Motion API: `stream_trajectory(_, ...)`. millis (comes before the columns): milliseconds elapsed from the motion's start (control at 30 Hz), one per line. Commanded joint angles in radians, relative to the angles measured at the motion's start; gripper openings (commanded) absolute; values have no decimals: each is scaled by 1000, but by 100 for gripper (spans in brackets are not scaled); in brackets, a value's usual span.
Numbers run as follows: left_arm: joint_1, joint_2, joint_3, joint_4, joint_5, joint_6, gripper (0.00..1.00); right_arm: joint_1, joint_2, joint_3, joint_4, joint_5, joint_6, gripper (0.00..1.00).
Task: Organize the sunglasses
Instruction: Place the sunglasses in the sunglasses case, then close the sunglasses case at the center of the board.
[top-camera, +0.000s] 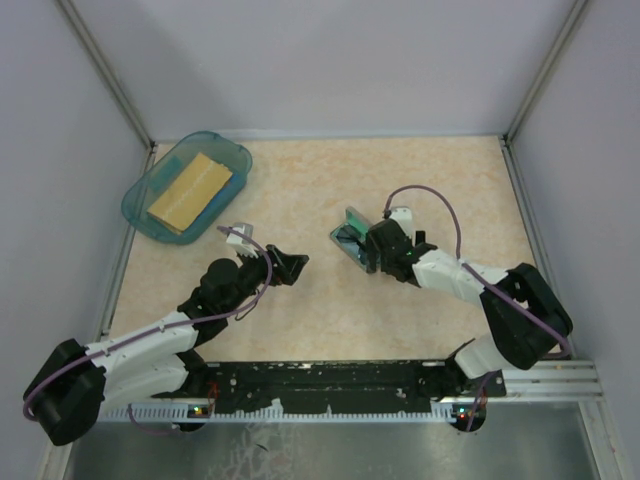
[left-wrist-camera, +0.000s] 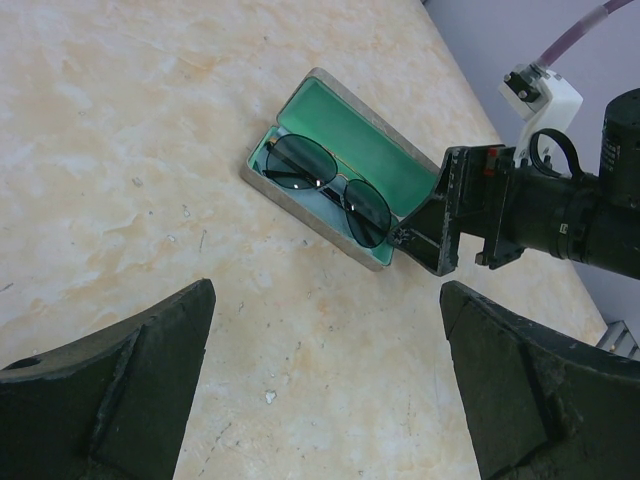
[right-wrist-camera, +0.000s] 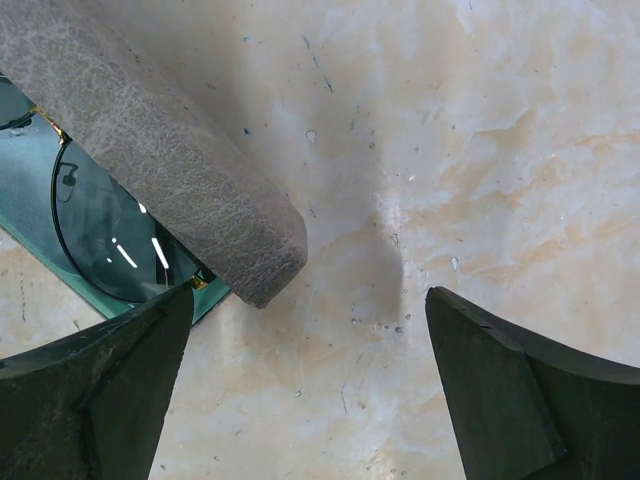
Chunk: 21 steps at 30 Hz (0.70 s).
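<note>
- Sunglasses (left-wrist-camera: 328, 185) lie in the open grey case (left-wrist-camera: 385, 150), lenses up.
- I read left gripper (left-wrist-camera: 325, 290) released, empty.
- Right gripper (right-wrist-camera: 310, 295) likewise released, just beside the grey case.

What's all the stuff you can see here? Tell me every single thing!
sunglasses: one pair, dark lenses and thin frame, lying inside the open case
case: one, grey outside and green inside, open, middle-right of the table
tray: one, see-through blue, far left corner of the table
flat block: one, tan-yellow, inside the tray
table: one, beige marbled, under everything
left arm: one, white and black, reaching from the near edge
right arm: one, white and black, reaching from the near edge
left hand: one, black, open, over bare table
right hand: one, black, open, at one end of the case
</note>
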Motion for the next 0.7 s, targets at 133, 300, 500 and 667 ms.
stream_trajectory(133,2,2,19,32,4,14,100,-11,-22,17,41,17,-9,99)
stream_trajectory(300,2,21,27,35,19,15,100,-10,-43,27,18,7,-23,99)
stream_trajectory(500,2,70,50,43,56,7,100,-2,-220,-23,24,-71,-24,99)
stream_trajectory(667,1,170,94,45,104,9,100,-3,-325,-3,8,-50,-41,99)
